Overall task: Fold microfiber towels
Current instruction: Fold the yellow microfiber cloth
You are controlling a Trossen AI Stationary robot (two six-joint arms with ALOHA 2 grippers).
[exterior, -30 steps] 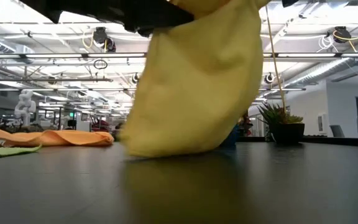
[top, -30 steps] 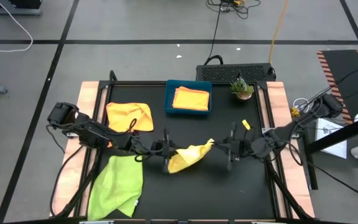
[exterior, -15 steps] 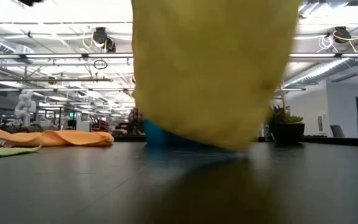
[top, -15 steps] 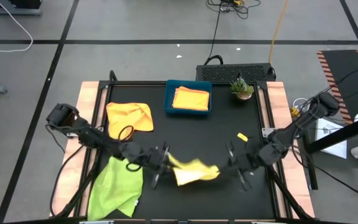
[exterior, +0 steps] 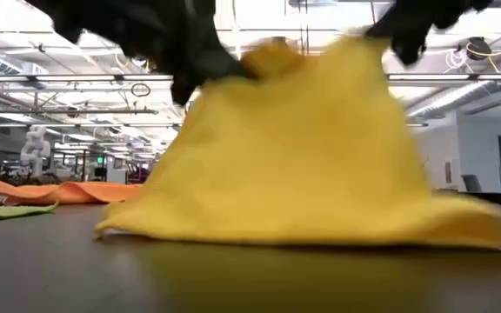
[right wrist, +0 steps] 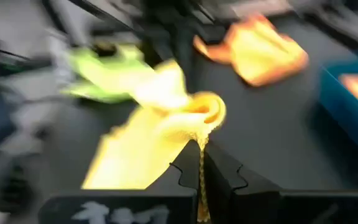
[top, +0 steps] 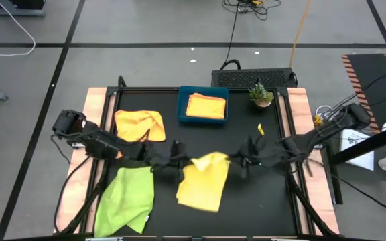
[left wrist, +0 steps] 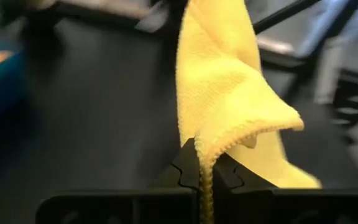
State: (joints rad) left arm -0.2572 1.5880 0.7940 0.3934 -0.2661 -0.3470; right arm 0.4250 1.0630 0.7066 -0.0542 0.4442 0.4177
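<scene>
A yellow microfiber towel (top: 203, 182) is held up by its far edge between my two grippers. Its near part lies spread on the black table (top: 267, 201). My left gripper (top: 183, 163) is shut on the towel's far left corner. My right gripper (top: 237, 161) is shut on its far right corner. In the low view the towel (exterior: 303, 165) slopes down from both grippers like a tent, and its lower edge (exterior: 303, 239) rests on the table. My left gripper pinches the yellow towel's far left corner (left wrist: 199, 152) between its two fingers, coming almost level from the table's left. The cloth folds over just above the fingers. That corner is lifted, and the towel slopes down to the table. My right gripper pinches the towel's far right corner (right wrist: 201, 138) between its two fingers, coming almost level from the table's right. The cloth curls over at the fingers. The corner is lifted, and the rest runs down onto the table.
An orange towel (top: 139, 125) lies crumpled at the far left and a lime green towel (top: 126, 197) at the near left. A blue tray (top: 182, 107) at the back holds a folded orange towel (top: 206, 106). A small potted plant (top: 261, 94) stands at the far right.
Both grippers swung toward the table's near edge with the bunched, hanging yellow towel, then came back toward the far edge, rolling as they went. The towel's lower part has been laid out on the table toward the near edge. It is now spread out.
</scene>
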